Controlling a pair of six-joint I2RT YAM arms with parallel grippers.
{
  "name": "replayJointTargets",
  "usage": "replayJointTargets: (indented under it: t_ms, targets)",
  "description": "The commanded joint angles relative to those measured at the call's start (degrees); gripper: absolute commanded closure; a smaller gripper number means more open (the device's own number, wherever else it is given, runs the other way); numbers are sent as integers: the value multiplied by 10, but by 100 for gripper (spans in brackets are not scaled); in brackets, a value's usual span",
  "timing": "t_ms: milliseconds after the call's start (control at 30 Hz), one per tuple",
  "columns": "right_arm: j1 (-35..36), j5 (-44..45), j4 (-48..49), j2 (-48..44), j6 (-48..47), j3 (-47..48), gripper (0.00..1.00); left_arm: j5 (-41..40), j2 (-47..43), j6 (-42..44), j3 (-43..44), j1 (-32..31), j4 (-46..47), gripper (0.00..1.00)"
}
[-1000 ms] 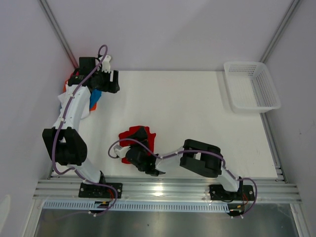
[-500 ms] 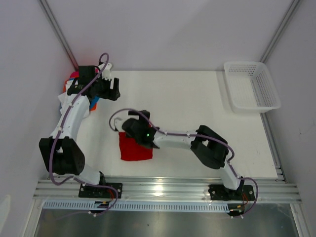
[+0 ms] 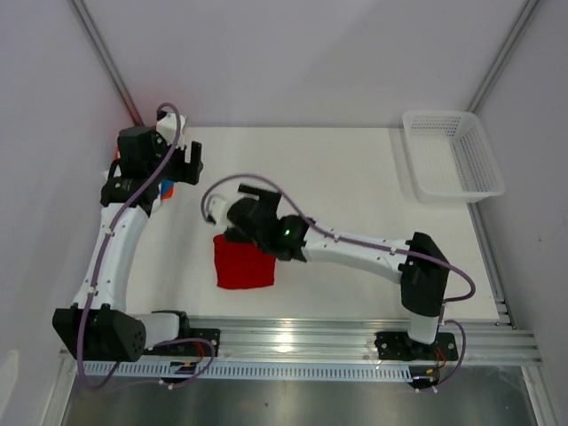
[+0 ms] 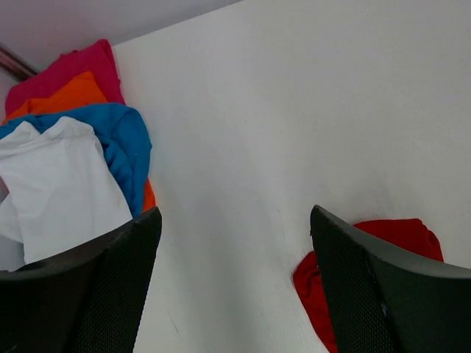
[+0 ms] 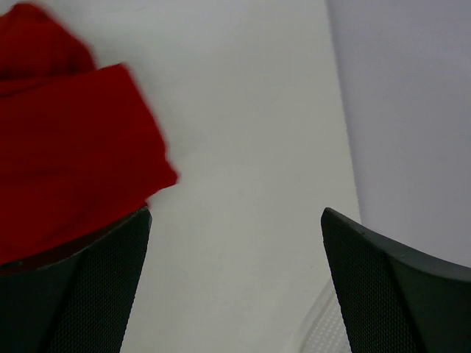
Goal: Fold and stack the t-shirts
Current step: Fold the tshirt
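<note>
A bright red t-shirt (image 3: pixel 244 264) lies folded into a flat rectangle left of the table's middle, near the front. My right gripper (image 3: pixel 238 213) hovers open over its far edge with nothing between its fingers; in the right wrist view (image 5: pixel 235 287) the red cloth (image 5: pixel 66 162) lies to the left, partly under the left finger. A pile of t-shirts sits in the far left corner: pink (image 4: pixel 73 62), orange (image 4: pixel 66 95), blue (image 4: pixel 125 143), white (image 4: pixel 59 184). My left gripper (image 3: pixel 188 164) hangs open and empty just right of that pile (image 3: pixel 165 186); its wrist view (image 4: pixel 235 279) also catches the red shirt (image 4: pixel 397 232).
A white plastic mesh basket (image 3: pixel 453 155) stands at the far right corner. Pale walls close in on the left, back and right. The metal mounting rail (image 3: pixel 293 342) runs along the near edge.
The red shirt went from a crumpled heap to a flat folded rectangle. My right arm stretched out from the near edge to the shirt's far side. The left arm drew back leftward.
</note>
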Motion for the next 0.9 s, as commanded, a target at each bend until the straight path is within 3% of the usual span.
replayJointTargets:
  t_ms: [0, 200, 400, 700, 867]
  targets:
    - [57, 28, 29, 29, -29, -80, 1, -46, -41, -28, 39, 19, 16, 15]
    - [92, 67, 225, 134, -116, -187, 1, -61, -62, -19, 79, 24, -16, 15]
    - [39, 86, 385, 269, -221, -195, 1, -58, -81, -12, 59, 34, -22, 15]
    - [-42, 60, 315, 324, -212, -46, 1, -42, -80, -3, 51, 35, -29, 14]
    - [-54, 32, 236, 290, -158, 21, 1, -35, -83, 0, 41, 35, -24, 14]
